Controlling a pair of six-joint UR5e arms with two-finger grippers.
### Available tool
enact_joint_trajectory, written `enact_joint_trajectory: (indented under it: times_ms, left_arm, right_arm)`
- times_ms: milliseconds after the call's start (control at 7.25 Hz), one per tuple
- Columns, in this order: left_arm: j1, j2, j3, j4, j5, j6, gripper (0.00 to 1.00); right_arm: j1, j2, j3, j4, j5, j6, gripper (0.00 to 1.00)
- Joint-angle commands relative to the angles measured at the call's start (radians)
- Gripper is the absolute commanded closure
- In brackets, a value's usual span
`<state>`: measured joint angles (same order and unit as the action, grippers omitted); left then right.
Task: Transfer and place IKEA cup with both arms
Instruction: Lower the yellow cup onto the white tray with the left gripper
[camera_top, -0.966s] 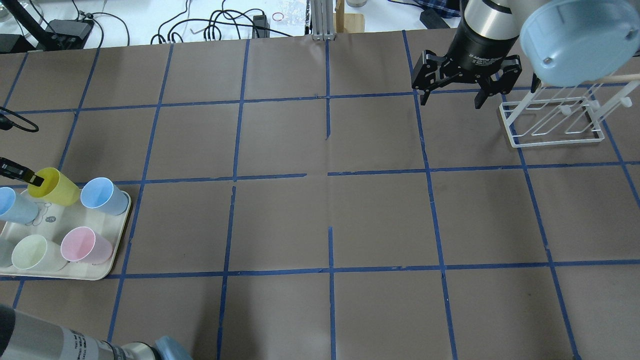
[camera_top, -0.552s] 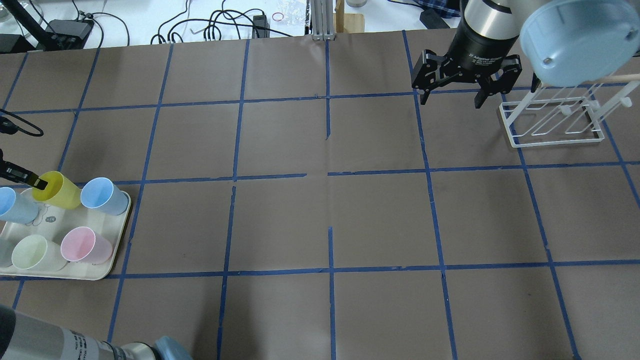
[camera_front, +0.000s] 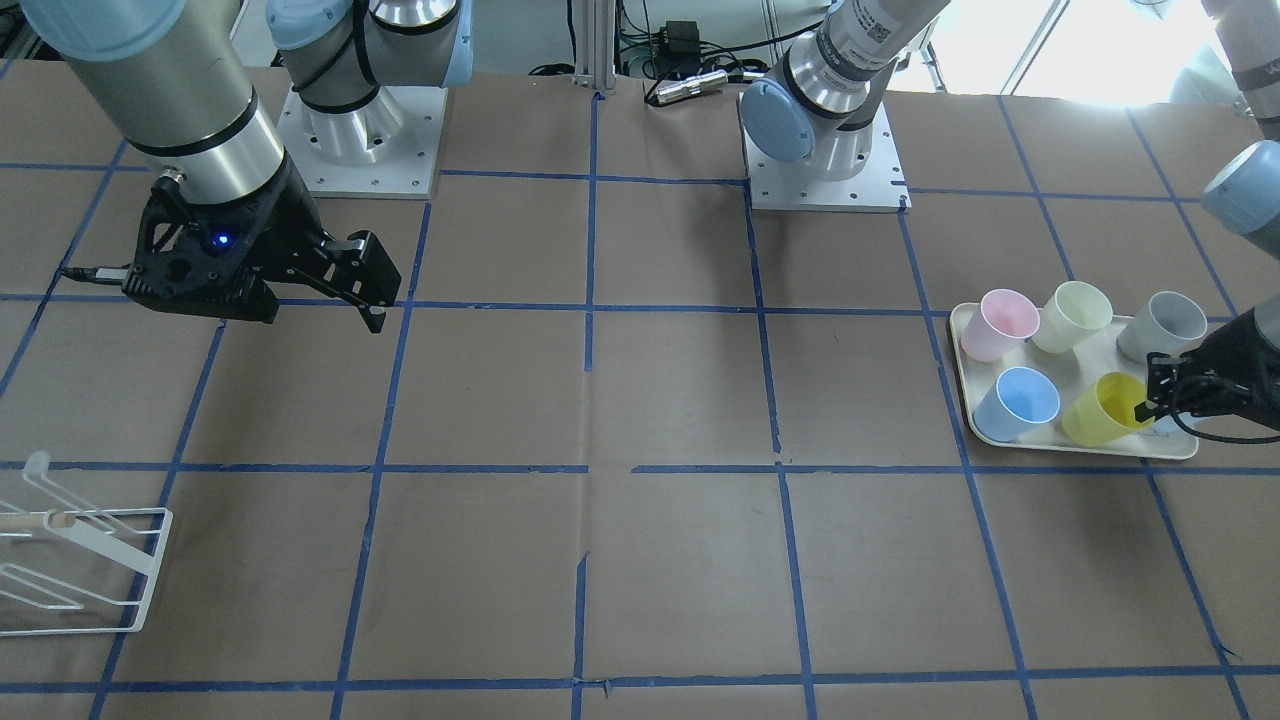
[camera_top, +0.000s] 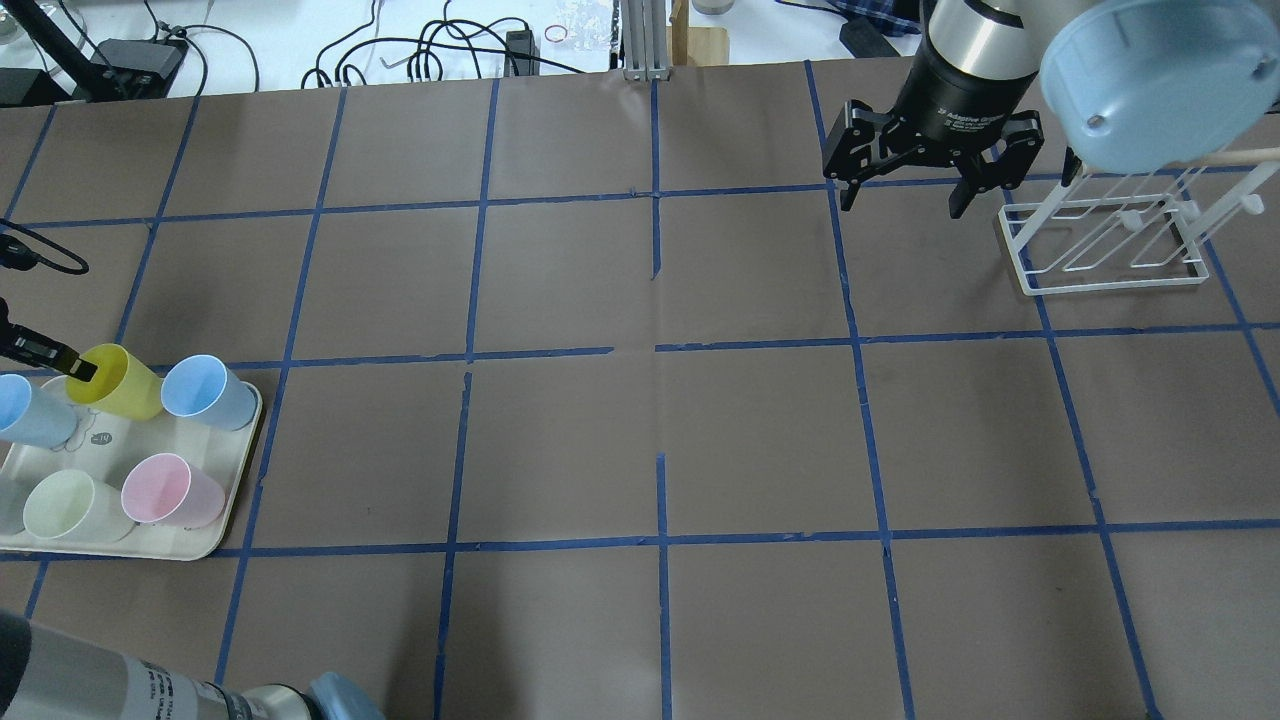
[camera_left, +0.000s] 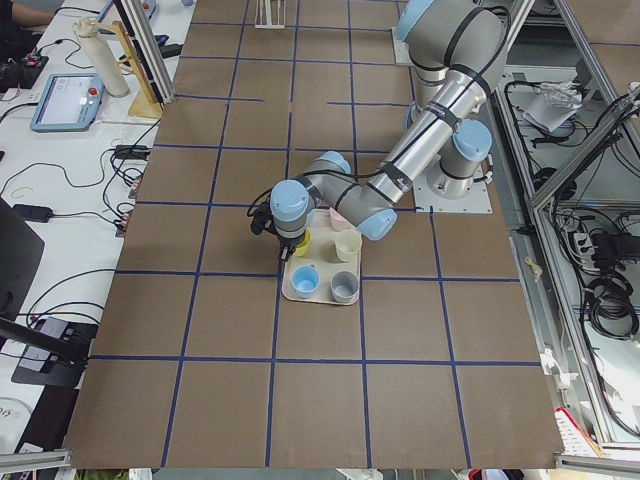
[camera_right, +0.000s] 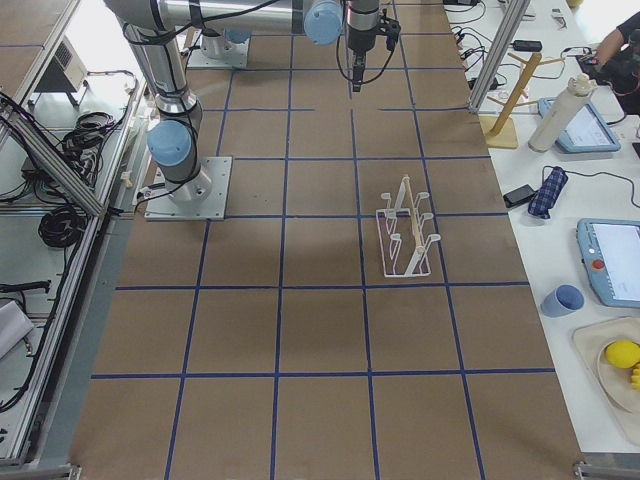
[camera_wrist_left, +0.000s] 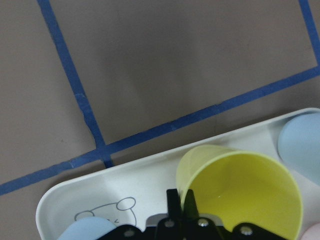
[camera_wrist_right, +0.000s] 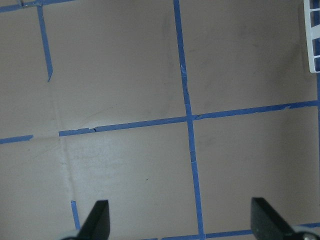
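Pinching the rim of the yellow cup (camera_top: 112, 383) at the tray (camera_top: 105, 440), the left gripper (camera_wrist_left: 181, 202) clamps tight (the right gripper (camera_top: 902, 208) gapes, empty).

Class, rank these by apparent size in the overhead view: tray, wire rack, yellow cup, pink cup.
1. Tray, though cut off at the edge.
2. Wire rack, close behind.
3. Yellow cup and pink cup: about alike, so unranked.

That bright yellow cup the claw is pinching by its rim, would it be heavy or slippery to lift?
Probably light: the yellow cup looks empty, thin plastic. Its glossy wall, pinched only at the rim by the left gripper, could slip or swing. Tapered and narrow-based, it might tip if bumped.
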<state>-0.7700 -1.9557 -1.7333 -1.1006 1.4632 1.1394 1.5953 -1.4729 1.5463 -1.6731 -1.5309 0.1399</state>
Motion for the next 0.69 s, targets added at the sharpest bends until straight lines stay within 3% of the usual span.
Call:
enact_joint_trajectory:
  times_ms: [0, 138, 414, 552]
  left_arm:
    - [0.000, 0.000, 0.000, -0.001, 0.002, -0.001, 1.00]
    - [0.000, -0.003, 0.000, -0.001, 0.000, -0.001, 0.97]
    - [0.000, -0.005, 0.000, -0.001, 0.000, -0.009, 0.66]
    - [0.000, -0.003, 0.001, -0.005, 0.000, -0.012, 0.30]
  right_arm:
    - [0.000, 0.000, 0.000, -0.005, 0.000, 0.001, 0.00]
    - [0.000, 0.000, 0.000, -0.005, 0.000, 0.001, 0.00]
    - [0.000, 0.000, 0.000, -0.005, 0.000, 0.001, 0.00]
    - [0.000, 0.000, 0.000, -0.005, 0.000, 0.001, 0.00]
